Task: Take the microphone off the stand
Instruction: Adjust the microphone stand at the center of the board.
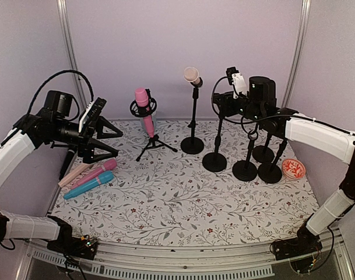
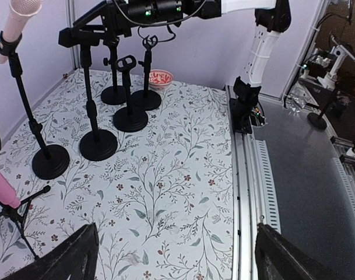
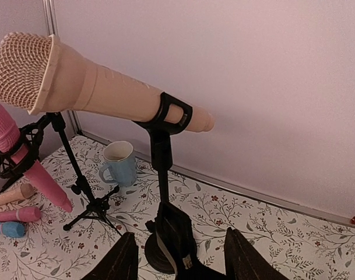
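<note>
Right fingers (image 3: 123, 259) part-open, flanking black stand (image 3: 171, 230).

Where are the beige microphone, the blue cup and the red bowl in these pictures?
beige microphone (image 3: 107, 93): right wrist view, on its handle.
blue cup (image 3: 122, 172): right wrist view, on its outer wall.
red bowl (image 1: 293, 168): top external view, on its patterned inside.
</note>
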Controlling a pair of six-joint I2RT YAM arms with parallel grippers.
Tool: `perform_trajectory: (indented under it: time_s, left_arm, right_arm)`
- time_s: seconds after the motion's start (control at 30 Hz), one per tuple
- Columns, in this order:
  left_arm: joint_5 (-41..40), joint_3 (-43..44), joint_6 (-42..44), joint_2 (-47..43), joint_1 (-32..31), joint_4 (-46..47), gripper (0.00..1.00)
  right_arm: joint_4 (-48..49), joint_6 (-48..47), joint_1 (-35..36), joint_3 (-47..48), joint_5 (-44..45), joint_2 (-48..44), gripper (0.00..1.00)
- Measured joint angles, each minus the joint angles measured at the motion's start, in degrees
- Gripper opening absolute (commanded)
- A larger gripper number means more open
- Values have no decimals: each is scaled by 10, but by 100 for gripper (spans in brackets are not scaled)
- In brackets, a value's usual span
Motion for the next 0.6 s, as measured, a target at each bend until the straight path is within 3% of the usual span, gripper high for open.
perform_trajectory:
  time_s: [0.13, 0.37, 0.6]
  left_arm:
    - [3, 0, 0, 0, 0, -1, 90]
    - [11, 0, 0, 0, 0, -5, 89]
    - [15, 0, 0, 0, 0, -5, 84]
  right_arm:
    - [-7, -1, -4, 4, -3, 0, 48]
    - [-37, -15, -23, 40, -27, 0, 54]
    - [-47, -22, -41, 71, -39, 0, 41]
